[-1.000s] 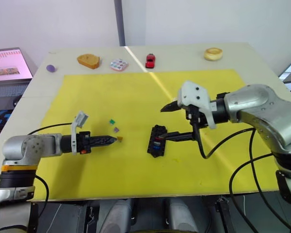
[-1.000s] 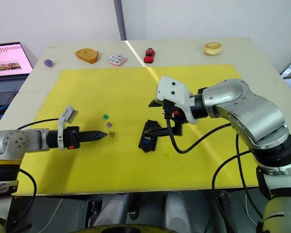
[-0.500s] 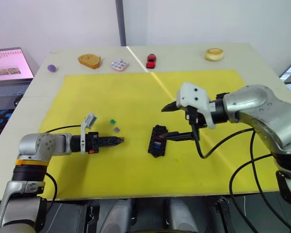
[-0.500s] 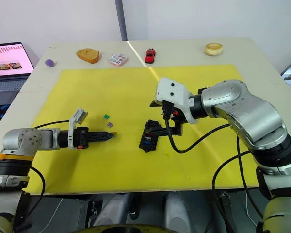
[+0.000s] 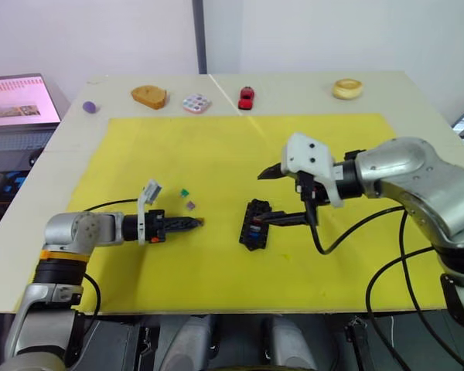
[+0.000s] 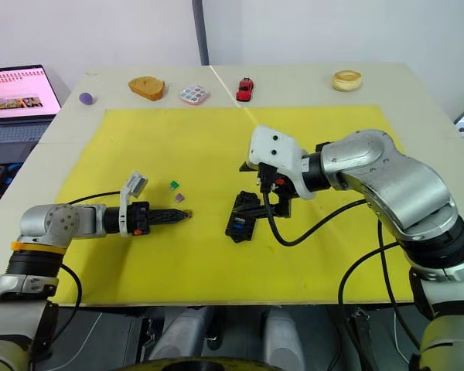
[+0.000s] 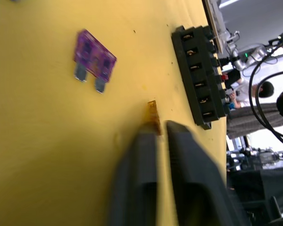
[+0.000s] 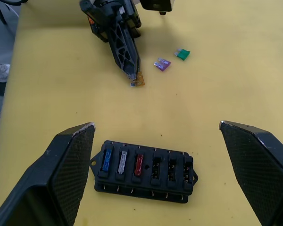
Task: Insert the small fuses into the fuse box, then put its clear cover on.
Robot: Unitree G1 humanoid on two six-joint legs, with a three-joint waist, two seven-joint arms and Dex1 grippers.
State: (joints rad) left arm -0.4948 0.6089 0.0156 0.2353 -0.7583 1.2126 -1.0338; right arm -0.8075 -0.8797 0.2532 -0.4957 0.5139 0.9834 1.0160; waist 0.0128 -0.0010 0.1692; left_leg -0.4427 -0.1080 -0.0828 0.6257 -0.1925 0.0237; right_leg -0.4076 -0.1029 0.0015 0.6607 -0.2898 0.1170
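Left eye view: seeing the fuse box (image 5: 255,225) lying on the yellow mat (image 5: 216,154), with its long axis running toward and away from the robot. Finding the left end effector (image 5: 195,222) lying low on the mat to the left of the fuse box and pointing straight at its long side. Noticing the amber fuse (image 5: 200,222) right at its tip, near the fuse box but apart from it. Seeing the green fuse (image 5: 184,192) and the purple fuse (image 5: 190,205) further left of the fuse box and a little behind the tip. Finding the right end effector (image 5: 282,197) hovering above the fuse box, spread wide and holding nothing.

Left wrist view: showing two fingers (image 7: 144,155) nearly together with a thin slit between them, and the amber fuse standing on edge against one tip, not clearly clamped. Judging the fuse box to be straight ahead, with open slots facing up.

Right wrist view: looking down on the fuse box with blue, grey and red fuses seated in a row and three slots beside them empty. Judging the left arm to be much the nearer for bringing the amber fuse to those slots.
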